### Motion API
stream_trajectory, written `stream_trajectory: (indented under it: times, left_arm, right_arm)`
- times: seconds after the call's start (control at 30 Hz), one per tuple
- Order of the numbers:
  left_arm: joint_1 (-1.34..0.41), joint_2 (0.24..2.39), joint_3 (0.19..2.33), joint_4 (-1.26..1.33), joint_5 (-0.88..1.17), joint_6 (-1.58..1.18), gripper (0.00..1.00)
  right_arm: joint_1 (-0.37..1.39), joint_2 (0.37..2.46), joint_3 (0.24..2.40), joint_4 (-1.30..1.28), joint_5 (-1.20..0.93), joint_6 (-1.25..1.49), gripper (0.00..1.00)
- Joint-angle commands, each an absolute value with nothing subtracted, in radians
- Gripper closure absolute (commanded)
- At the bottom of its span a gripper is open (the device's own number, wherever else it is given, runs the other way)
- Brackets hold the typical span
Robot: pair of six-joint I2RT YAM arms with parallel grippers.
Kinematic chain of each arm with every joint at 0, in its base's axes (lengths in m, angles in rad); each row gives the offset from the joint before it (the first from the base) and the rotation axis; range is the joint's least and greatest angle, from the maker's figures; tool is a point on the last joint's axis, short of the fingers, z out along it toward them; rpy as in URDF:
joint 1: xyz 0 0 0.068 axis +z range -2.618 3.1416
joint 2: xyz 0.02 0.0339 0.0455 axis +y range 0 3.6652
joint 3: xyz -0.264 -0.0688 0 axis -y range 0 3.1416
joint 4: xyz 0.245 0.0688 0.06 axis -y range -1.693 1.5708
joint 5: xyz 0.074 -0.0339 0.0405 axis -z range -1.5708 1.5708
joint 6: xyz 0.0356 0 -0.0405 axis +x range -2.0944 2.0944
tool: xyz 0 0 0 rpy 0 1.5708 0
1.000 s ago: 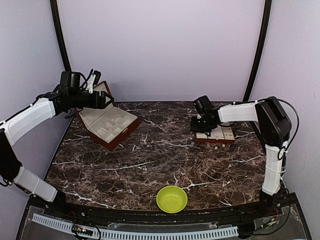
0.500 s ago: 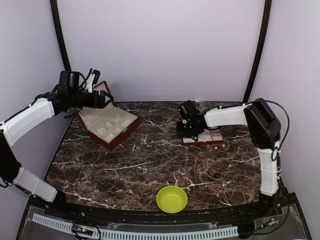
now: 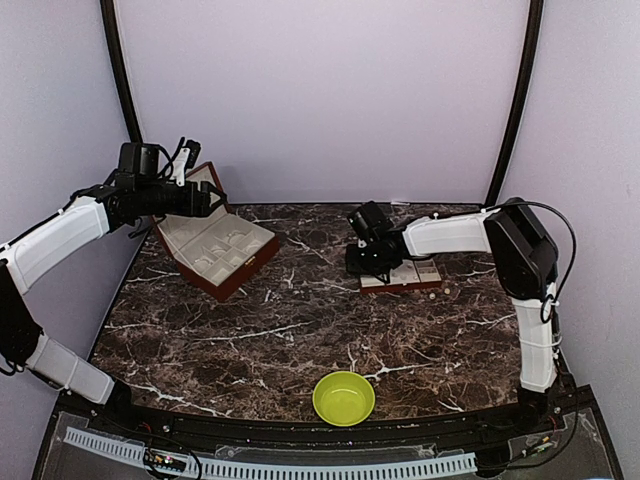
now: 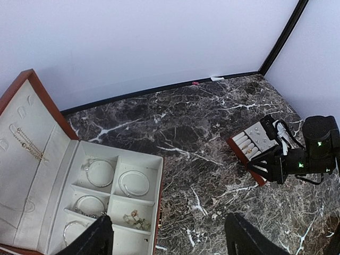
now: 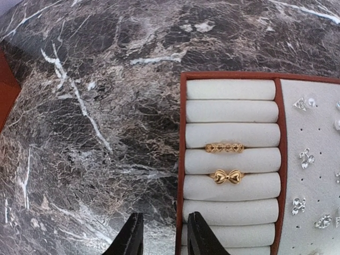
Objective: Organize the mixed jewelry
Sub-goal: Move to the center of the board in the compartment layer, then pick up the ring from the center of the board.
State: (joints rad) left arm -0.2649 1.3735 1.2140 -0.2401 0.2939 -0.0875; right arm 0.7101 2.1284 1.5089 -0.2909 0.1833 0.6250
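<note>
Thin silvery wire hoops (image 4: 134, 182) and tiny pale pieces (image 4: 132, 218) lie in compartments of the open red-brown box (image 3: 215, 250). My left gripper (image 4: 175, 236) hangs open and empty above the box's right edge; it also shows in the top view (image 3: 214, 200). My right gripper (image 5: 164, 236) straddles the left rim of the brown-edged tray (image 5: 179, 159), one finger on each side, partly open. The tray's cream rows hold two gold rings (image 5: 226, 176), and small earrings (image 5: 305, 158) sit on its panel. In the top view the right gripper (image 3: 365, 262) is at the tray's left end (image 3: 405, 280).
A lime-green bowl (image 3: 344, 397) stands at the near middle edge. A thin chain (image 4: 29, 143) hangs on the box lid. A few tiny pale beads (image 3: 430, 296) lie on the marble beside the tray. Walls close in the back and sides.
My right gripper has moved left toward the table's middle, and the tray has slid left with it. The left arm has not moved.
</note>
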Motion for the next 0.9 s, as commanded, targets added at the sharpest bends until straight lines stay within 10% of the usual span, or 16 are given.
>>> stream_trajectory:
  times: [0.0,0.33,0.87]
  left_arm:
    - [-0.268,1.347,1.200,-0.225,0.285,-0.087,0.25]
    - [-0.268,1.342,1.165,-0.184,0.238,-0.080,0.23]
    - [-0.381,1.392,1.144,-0.083,0.178,-0.045,0.24]
  right_arm:
    - [0.718,2.115,1.530,-0.281,0.209,0.606,0.65]
    - [0.717,1.872,1.376,-0.224,0.239,0.533,0.41]
    - [0.548,1.432,0.901,-0.245,0.201,0.529,0.45]
